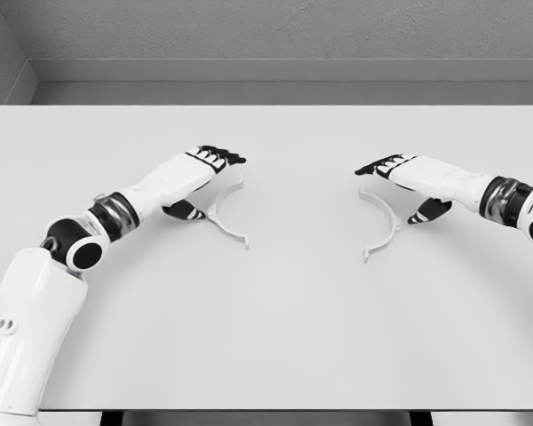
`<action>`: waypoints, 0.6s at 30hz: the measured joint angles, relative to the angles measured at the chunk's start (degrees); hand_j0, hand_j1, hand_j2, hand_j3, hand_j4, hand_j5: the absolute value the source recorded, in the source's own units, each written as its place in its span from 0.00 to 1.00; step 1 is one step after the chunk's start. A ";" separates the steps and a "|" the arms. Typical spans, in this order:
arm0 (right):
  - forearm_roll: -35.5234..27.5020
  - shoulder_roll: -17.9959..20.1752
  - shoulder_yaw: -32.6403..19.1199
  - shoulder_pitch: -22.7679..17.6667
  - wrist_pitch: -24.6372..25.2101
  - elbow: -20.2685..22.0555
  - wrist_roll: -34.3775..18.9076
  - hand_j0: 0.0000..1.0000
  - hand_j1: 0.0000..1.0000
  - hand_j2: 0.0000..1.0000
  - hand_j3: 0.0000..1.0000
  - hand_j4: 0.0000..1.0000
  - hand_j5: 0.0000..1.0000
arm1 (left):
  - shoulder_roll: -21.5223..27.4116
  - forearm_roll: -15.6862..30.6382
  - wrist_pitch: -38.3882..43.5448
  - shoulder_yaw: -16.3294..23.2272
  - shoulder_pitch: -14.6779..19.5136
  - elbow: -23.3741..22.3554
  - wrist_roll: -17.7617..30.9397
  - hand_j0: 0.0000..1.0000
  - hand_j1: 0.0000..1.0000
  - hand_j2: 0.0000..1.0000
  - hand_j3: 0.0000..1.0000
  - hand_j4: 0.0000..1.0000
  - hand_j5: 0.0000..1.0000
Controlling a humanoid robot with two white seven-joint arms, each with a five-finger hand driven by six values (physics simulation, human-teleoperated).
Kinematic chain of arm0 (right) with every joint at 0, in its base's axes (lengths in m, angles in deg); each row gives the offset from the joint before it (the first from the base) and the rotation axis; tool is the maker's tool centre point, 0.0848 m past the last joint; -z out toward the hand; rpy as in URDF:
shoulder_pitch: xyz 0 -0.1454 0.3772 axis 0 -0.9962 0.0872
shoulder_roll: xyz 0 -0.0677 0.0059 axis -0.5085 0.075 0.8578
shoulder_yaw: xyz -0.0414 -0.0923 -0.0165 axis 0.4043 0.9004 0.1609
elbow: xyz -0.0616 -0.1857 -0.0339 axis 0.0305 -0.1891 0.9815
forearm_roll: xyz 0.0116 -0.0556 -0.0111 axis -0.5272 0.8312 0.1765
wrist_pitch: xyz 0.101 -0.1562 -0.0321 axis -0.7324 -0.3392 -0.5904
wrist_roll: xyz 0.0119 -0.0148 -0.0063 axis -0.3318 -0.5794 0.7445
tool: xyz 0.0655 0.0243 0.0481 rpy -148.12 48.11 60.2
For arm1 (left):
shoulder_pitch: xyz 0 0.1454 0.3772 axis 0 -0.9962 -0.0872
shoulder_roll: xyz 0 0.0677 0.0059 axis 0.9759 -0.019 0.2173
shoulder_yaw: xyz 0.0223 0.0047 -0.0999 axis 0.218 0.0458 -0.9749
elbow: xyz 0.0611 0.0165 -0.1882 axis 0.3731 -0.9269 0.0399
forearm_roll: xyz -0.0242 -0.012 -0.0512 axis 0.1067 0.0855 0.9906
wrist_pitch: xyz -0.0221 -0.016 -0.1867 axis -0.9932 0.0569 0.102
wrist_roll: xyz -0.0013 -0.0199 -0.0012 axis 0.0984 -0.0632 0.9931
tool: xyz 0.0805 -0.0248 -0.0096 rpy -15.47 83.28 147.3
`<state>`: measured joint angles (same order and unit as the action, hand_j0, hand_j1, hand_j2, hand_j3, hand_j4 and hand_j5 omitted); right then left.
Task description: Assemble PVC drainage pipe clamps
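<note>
A broad, pale grey table (266,337) fills the scene beneath a grey textured wall, with two white curved plastic clamp halves lying flat near its middle. The left clamp half (225,213), an open arc with small tabs at its ends, sits left of the table's centre; the right clamp half (384,222), its mirror image, lies well apart from it, right of the table's centre. The robot's left hand (204,164), white with black fingertips, hovers at the left clamp half's outer side, its fingers stretched forward and relaxed, its thumb lowered beside the arc; whether it touches the piece cannot be told. The right hand (398,169) is posed likewise at the right clamp half's outer side, fingers extended toward the table's centre, thumb hanging just beside the arc, gripping nothing visibly. Both white arms reach in from the table's near corners.
</note>
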<state>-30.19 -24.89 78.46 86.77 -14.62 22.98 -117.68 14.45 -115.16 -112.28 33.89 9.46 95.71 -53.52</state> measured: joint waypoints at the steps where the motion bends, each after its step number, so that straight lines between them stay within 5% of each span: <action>1: -0.01 -0.06 0.01 0.00 0.00 0.02 -0.03 1.00 1.00 1.00 1.00 1.00 1.00 | -0.05 0.00 0.02 -0.03 0.26 -0.12 0.00 1.00 1.00 1.00 1.00 1.00 1.00; 18: -0.07 -1.28 0.03 0.00 0.00 0.15 -0.10 1.00 1.00 1.00 1.00 1.00 1.00 | -1.71 -0.56 -0.02 0.07 1.23 -1.72 -0.08 1.00 1.00 1.00 1.00 1.00 1.00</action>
<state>-30.26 -26.17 78.49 86.77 -14.62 23.12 -117.78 12.73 -115.72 -112.31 33.96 10.69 93.99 -53.60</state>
